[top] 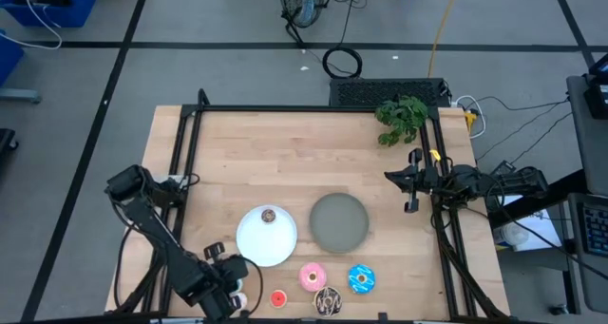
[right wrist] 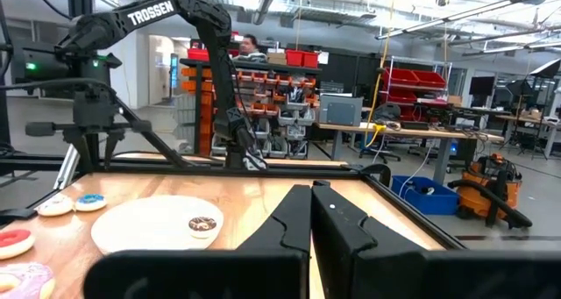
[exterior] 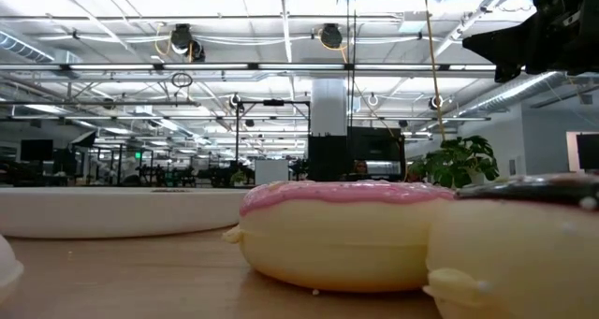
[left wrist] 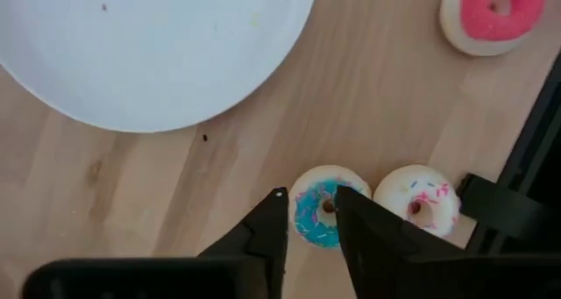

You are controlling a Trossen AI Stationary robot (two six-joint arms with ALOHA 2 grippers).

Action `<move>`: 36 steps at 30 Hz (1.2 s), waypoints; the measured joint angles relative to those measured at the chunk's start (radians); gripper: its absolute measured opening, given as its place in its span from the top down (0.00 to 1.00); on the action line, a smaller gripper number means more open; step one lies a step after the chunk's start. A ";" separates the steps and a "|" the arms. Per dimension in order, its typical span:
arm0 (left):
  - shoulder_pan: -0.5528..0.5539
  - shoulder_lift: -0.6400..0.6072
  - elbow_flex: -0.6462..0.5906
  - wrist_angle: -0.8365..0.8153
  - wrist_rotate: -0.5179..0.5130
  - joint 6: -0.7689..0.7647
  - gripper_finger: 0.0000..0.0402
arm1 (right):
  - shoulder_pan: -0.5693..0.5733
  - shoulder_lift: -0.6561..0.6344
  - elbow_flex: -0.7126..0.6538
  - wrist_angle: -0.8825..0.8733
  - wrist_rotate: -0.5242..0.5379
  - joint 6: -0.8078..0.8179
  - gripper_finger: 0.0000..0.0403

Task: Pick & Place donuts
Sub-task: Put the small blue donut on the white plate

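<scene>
Near the table's front edge, at seven o'clock from the white plate (top: 266, 236), a tiny blue donut (left wrist: 317, 213) lies below the left gripper (left wrist: 308, 210), its fingers parted with nothing between the tips. A clean pick is judged to need the tips lowered squarely before pinching. A whitish-pink donut (left wrist: 423, 199) lies just beside it at six o'clock and could be nudged. A brown donut (top: 269, 216) rests on the white plate; a grey plate (top: 339, 221) sits at three o'clock of it. Red (top: 277, 298), pink (top: 313, 276), chocolate (top: 329, 302) and sprinkled blue (top: 361, 278) donuts lie apart. The right gripper (right wrist: 311, 213), pressed together, waits beside a plant (top: 400, 118).
</scene>
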State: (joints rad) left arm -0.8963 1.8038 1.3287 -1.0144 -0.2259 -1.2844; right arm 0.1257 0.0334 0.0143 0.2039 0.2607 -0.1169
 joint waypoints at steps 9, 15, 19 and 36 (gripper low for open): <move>0.000 0.001 -0.097 0.108 0.080 -0.004 0.47 | 0.000 0.000 0.000 0.000 0.000 0.003 1.00; -0.003 0.001 -0.125 0.108 0.084 0.002 0.47 | 0.000 0.000 0.000 0.000 0.000 0.002 1.00; -0.002 0.001 -0.163 0.173 0.087 -0.007 0.50 | 0.000 0.000 0.000 0.001 0.000 0.002 1.00; -0.003 0.007 -0.228 0.273 0.103 -0.004 0.54 | 0.000 0.000 0.000 0.001 0.000 0.000 1.00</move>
State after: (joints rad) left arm -0.8993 1.8109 1.1006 -0.7411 -0.1226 -1.2881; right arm 0.1260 0.0334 0.0143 0.2047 0.2603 -0.1169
